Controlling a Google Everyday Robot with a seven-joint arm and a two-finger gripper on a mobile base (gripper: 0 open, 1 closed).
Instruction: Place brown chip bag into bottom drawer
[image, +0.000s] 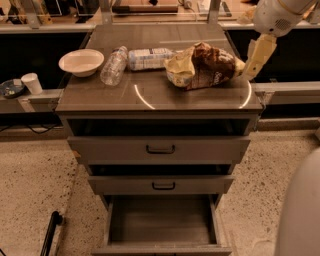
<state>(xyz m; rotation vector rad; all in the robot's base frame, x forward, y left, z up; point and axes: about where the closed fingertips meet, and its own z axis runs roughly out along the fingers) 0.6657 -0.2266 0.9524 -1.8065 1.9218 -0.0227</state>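
Note:
The brown chip bag (206, 66) lies on its side on the cabinet top, right of centre, with a dark brown front and pale tan-yellow ends. My gripper (251, 70) hangs from the white arm (277, 15) at the cabinet's right edge, right beside the bag's right end. I cannot tell whether it touches the bag. The bottom drawer (161, 220) is pulled far out below the other two, and its plain grey floor is bare.
Two clear water bottles (114, 65) (149, 58) and a white bowl (81, 62) lie on the left part of the cabinet top (150, 92). The two upper drawers (160, 149) (160, 185) with black handles stand slightly out. A paper cup (33, 83) stands on a ledge at the left.

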